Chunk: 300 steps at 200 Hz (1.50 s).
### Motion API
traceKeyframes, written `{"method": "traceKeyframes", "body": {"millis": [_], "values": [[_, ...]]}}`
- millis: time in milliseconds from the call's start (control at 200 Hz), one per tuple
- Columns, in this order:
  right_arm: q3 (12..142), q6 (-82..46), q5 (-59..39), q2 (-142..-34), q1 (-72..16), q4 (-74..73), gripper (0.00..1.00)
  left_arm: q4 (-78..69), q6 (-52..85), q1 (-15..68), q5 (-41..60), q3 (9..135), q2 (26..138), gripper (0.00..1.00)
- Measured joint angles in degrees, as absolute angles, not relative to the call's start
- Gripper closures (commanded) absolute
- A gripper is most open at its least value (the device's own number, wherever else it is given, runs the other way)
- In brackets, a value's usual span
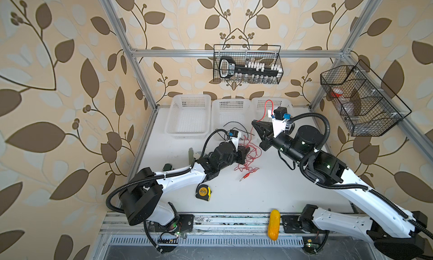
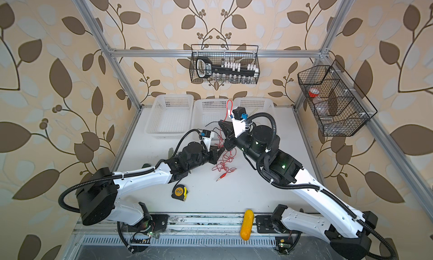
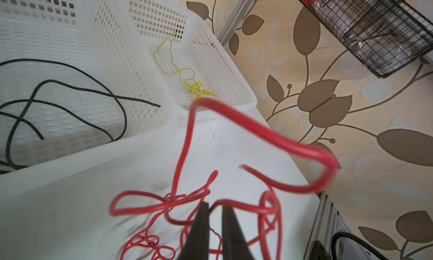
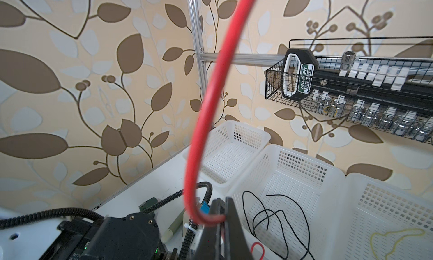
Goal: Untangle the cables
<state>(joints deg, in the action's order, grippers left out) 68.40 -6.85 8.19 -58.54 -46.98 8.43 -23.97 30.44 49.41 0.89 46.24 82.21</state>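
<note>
White tabletop (image 1: 269, 195) shows the job half done: a black cable (image 3: 70, 90) and a yellow cable (image 3: 196, 87) lie apart in baskets (image 3: 93, 158) at twelve o'clock, while the red cables (image 1: 248, 160) (knotted mid-table) are not yet parted, with the left gripper (image 3: 214, 203) and the right gripper (image 4: 223, 200) both clamped on red strands.
</note>
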Motion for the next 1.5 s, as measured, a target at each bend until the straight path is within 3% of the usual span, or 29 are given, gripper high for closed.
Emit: {"method": "traceKeyframes", "body": {"millis": [385, 750, 1030, 1190, 1265, 1419, 1499], "values": [[64.99, -6.81, 19.16, -53.87, -45.34, 11.29, 1.0, -18.57, 31.11, 49.41, -5.21, 44.82, 81.21, 1.0], [60.9, -11.51, 27.53, -44.73, -28.8, 15.73, 1.0, -10.02, 31.75, 48.64, -12.51, 37.93, 72.69, 1.0], [60.88, -12.62, 26.41, -44.27, -25.58, 17.28, 1.0, -5.98, 31.57, 47.53, -15.35, 36.67, 67.99, 1.0], [60.88, -12.4, 17.85, -44.88, -25.56, 16.67, 1.0, -3.46, 30.55, 47.53, -14.83, 37.08, 69.23, 1.0], [60.88, -12.16, 12.27, -45.06, -25.56, 15.66, 1.0, -1.98, 29.85, 47.53, -13.63, 38.41, 71.66, 0.91], [60.88, -12.19, 4.08, -45.6, -25.58, 14.26, 1.0, -0.6, 28.29, 47.53, -10.57, 40.38, 75.33, 0.58], [60.88, -12.23, 1.37, -45.98, -25.58, 13.54, 1.0, -0.54, 26.96, 47.53, -8.99, 40.53, 75.57, 0.48]]}}
